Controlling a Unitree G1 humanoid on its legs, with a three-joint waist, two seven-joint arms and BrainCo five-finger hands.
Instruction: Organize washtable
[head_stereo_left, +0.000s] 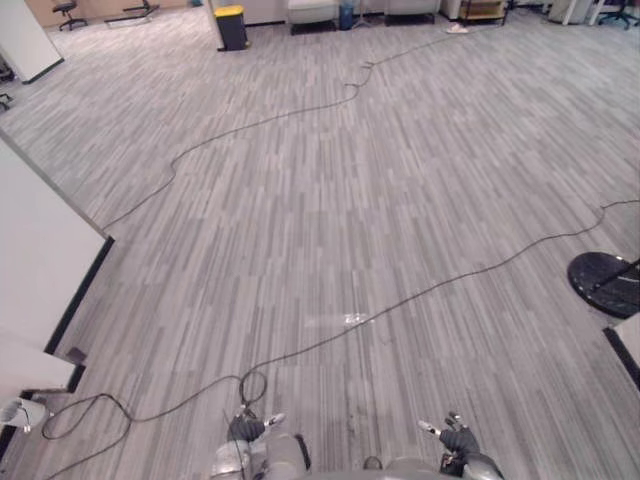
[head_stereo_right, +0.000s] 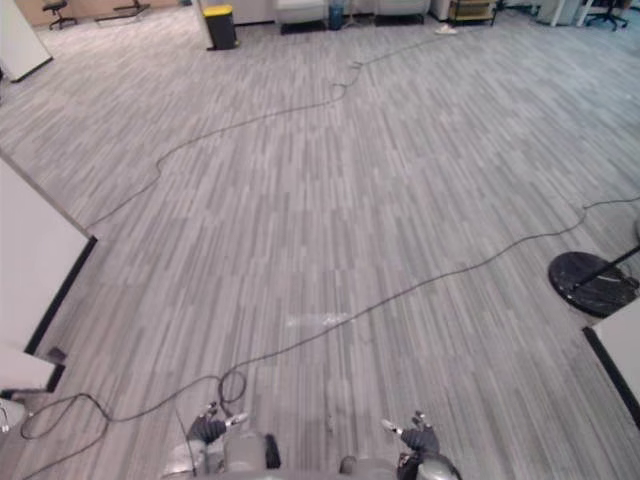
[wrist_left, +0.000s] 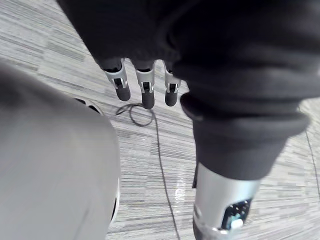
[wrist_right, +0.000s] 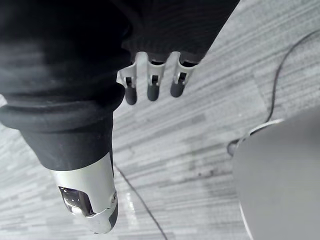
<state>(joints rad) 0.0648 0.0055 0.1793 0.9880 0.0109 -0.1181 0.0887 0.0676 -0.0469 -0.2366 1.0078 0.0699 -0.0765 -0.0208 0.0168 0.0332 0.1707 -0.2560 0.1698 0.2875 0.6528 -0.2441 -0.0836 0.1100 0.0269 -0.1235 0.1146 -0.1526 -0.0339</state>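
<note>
Carpet (head_stereo_left: 330, 230), grey and striped, spreads out ahead of me as I look down from the head camera. My left hand (head_stereo_left: 246, 430) and right hand (head_stereo_left: 458, 438) both hang low at the near edge of the view, one to each side, above the floor and touching nothing. From the left wrist I see that hand's fingers (wrist_left: 145, 92) straight and side by side, the thumb (wrist_left: 225, 200) held apart from them, with nothing between. The right wrist gives me the same: fingers (wrist_right: 152, 87) straight, thumb (wrist_right: 90, 200) apart, the hand slack and empty. To my left a white panel (head_stereo_left: 40, 260) with a dark lower edge stands on the carpet. To my right a round black base (head_stereo_left: 605, 285) lies flat, and just nearer than it I see the corner of something white (head_stereo_left: 630, 340). A thin cable (head_stereo_left: 260, 122) snakes over the far floor. At the far end stands a dark bin (head_stereo_left: 231, 27) with a yellow lid, well apart from an office chair (head_stereo_left: 68, 12) in the far left corner. Where the washtable is I cannot tell from these views.
</note>
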